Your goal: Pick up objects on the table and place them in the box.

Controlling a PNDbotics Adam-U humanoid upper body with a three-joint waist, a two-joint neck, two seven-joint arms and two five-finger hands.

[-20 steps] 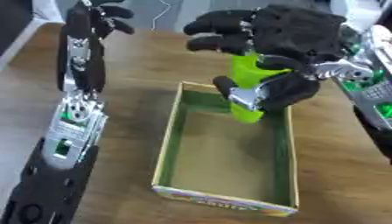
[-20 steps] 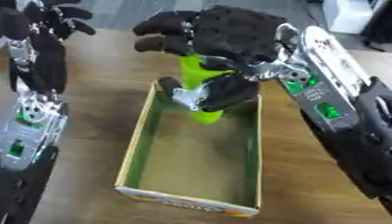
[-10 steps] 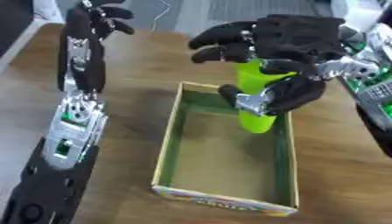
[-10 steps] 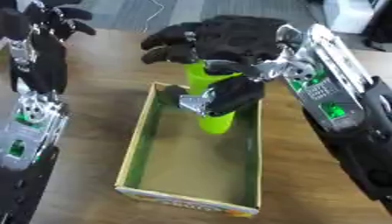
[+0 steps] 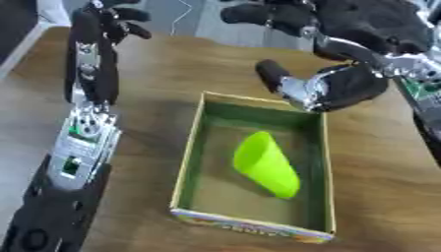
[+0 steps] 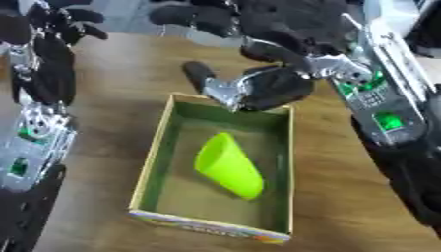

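Note:
A lime green cup [image 5: 265, 164] lies on its side inside the green-lined cardboard box [image 5: 190, 162] in the middle of the wooden table. My right hand [image 5: 353, 83] hovers above the box's far edge, fingers spread and holding nothing. My left arm stretches along the left side, and its hand [image 5: 116, 22] sits far back at the top left with fingers curled around nothing.
The wooden table [image 5: 379, 187] extends on both sides of the box. My left forearm [image 5: 82, 142] is well to the left of the box's left wall. A thin cable [image 5: 182, 15] trails at the table's far edge.
My right hand let go of the green cup, which dropped into the box and now lies on its side. The hand rose and opened above the box's far edge.

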